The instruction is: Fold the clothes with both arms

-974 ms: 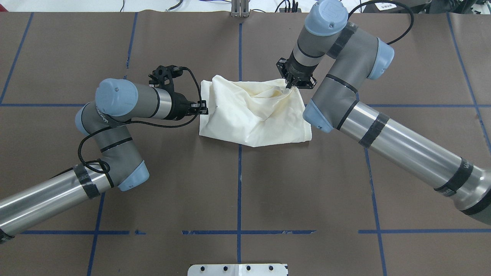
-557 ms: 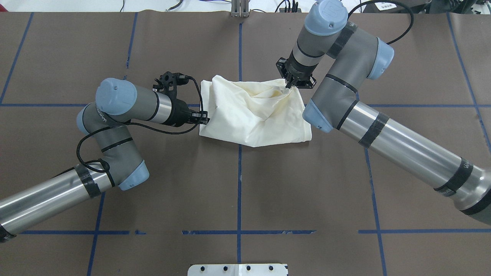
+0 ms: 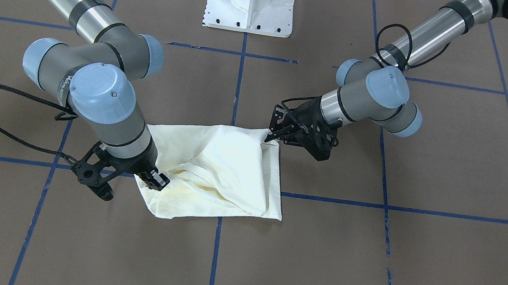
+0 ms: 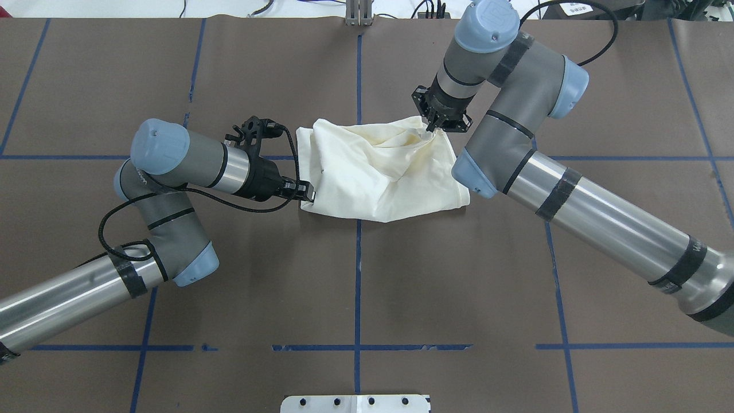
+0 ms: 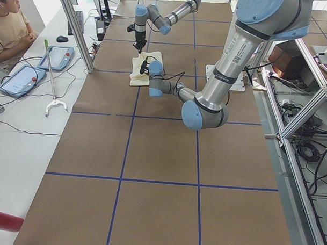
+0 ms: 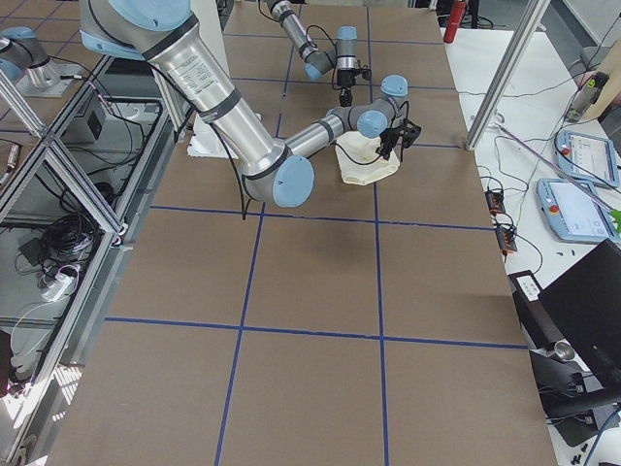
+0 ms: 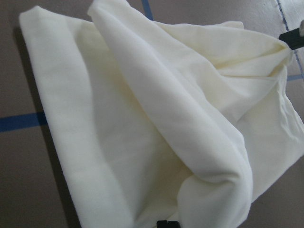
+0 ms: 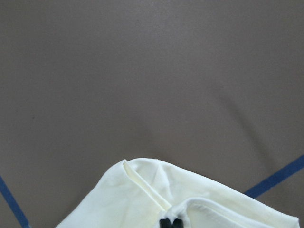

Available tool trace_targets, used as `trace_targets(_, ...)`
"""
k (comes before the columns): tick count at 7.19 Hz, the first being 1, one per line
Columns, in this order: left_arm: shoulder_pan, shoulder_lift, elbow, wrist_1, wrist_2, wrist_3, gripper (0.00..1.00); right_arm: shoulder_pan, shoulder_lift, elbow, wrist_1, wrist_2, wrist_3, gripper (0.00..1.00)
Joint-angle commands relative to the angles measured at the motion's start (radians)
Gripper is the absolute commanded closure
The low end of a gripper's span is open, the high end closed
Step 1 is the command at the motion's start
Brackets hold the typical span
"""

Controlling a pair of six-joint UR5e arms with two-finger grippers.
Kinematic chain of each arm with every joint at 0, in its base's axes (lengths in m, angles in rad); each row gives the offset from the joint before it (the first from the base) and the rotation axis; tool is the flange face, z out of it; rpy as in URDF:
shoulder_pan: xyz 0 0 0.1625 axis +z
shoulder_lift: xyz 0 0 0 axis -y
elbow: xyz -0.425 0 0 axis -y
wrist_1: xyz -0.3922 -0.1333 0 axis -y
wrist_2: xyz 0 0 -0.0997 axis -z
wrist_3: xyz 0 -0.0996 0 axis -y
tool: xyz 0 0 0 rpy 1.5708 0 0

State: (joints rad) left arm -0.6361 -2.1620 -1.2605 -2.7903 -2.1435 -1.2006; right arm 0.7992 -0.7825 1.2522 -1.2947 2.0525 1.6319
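The clothes (image 4: 378, 166) are one cream-white garment, bunched and partly folded at the table's middle, with no print showing; it also shows in the front view (image 3: 218, 172). My left gripper (image 4: 307, 192) is shut on the clothes' near-left corner; it appears on the right of the front view (image 3: 269, 137). The left wrist view is filled with creased fabric (image 7: 142, 118). My right gripper (image 4: 431, 129) points down and is shut on the far-right corner, pinching a raised fold (image 8: 142, 199). It is at the left in the front view (image 3: 153, 180).
The brown table cover has blue tape lines (image 4: 358, 264). The white pedestal base (image 4: 355, 403) stands at the near edge. A person (image 5: 8, 25) sits at a side table with tablets (image 5: 57, 57). Metal frame posts (image 5: 75, 28) line the table's far side.
My left gripper has moved toward the robot along the garment's left edge, pulling that corner with it. The right gripper has not moved and keeps its hold.
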Motion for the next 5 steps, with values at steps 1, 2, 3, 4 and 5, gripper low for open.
trace_targets(1, 0.031, 0.03, 0.001, -0.079, -0.015, -0.001, 1.0, 0.0, -0.001, 0.0, 0.0, 0.0, 0.002, 1.0)
trace_targets(2, 0.059, 0.036, 0.003, -0.109, -0.015, -0.007, 1.0, 0.0, -0.001, 0.0, 0.0, 0.0, 0.002, 1.0)
trace_targets(3, 0.087, 0.036, 0.003, -0.113, -0.015, -0.01, 1.0, 0.0, -0.001, -0.002, 0.0, 0.0, 0.003, 1.0)
trace_targets(4, 0.094, 0.036, 0.0, -0.138, -0.015, -0.014, 1.0, 0.0, -0.003, -0.002, 0.0, 0.0, 0.003, 1.0)
trace_targets(5, 0.104, 0.048, -0.003, -0.143, -0.016, -0.02, 1.0, -0.001, -0.003, -0.002, 0.002, 0.0, 0.003, 1.0)
